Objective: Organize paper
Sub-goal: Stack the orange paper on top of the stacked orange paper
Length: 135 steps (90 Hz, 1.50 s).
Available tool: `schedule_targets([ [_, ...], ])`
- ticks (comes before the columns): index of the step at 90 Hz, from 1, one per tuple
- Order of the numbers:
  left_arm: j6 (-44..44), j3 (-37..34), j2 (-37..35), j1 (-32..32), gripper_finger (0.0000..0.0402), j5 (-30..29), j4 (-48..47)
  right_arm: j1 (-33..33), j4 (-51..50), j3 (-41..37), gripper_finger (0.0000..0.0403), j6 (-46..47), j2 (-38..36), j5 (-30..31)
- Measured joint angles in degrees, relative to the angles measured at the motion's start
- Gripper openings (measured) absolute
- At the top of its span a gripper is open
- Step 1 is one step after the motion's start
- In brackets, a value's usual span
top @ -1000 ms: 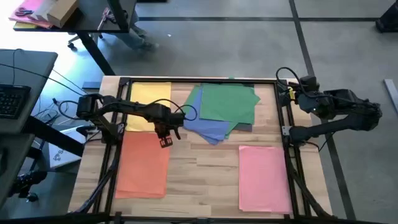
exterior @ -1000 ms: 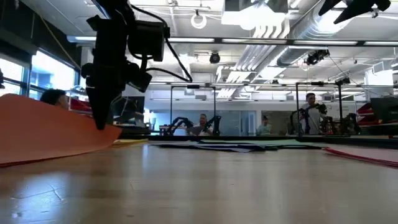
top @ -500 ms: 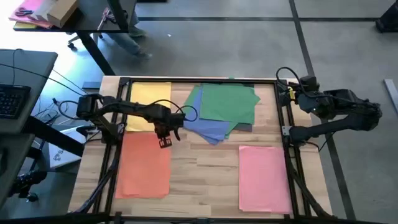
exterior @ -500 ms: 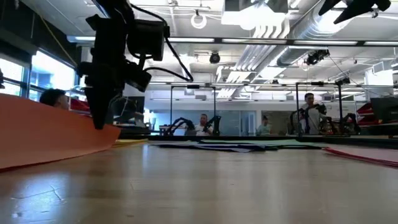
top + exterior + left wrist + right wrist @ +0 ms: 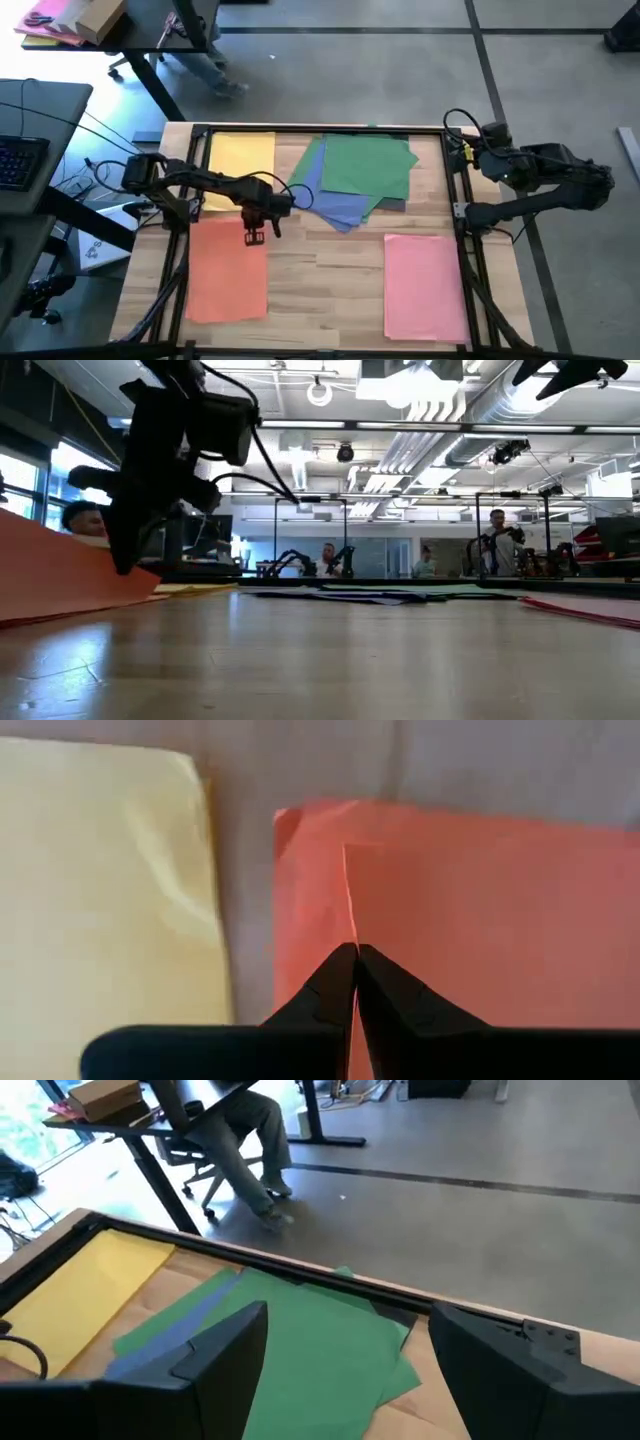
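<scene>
Paper spread over worktop (image 5: pixel 330 265): yellow sheet (image 5: pixel 238 165) at far left corner; orange sheet (image 5: pixel 228 270) along left edge, its far edge pinched in left claw (image 5: pixel 251 232); green sheet (image 5: pixel 368 166) over blue sheets (image 5: pixel 335 205) mid far edge; pink sheet (image 5: pixel 424 285) near right; right claw (image 5: pixel 350 1370) gaping open, parked beyond right edge.

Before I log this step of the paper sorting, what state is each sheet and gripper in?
Left gripper: fingers shut on the orange paper's edge.
Orange paper: pinched, one edge lifted.
Yellow paper: flat, untouched.
Green paper: flat, on top of the blue sheets.
Blue paper: partly covered.
Pink paper: flat, alone.
Right gripper: open, parked at the table's edge.
</scene>
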Motion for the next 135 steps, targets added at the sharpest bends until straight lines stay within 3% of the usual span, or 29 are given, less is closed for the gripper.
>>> schedule_targets([
  [16,3.55,-0.05,0.00,-0.04,0.0000,-0.96,0.16,0.01,-0.02,0.00,0.0264,0.00,0.00,0.00],
  [63,-0.20,-0.05,0.00,-0.02,0.0000,0.64,3.54,0.01,0.00,0.00,0.0264,0.01,0.00,0.01],
  [99,-0.02,-0.05,0.00,0.00,0.0001,-1.79,3.21,0.00,0.00,0.00,0.0264,0.15,0.00,0.00],
  [135,-1.53,-0.05,0.00,0.06,0.0034,-1.08,0.64,0.01,-0.01,0.00,0.0264,0.00,0.01,-2.38],
])
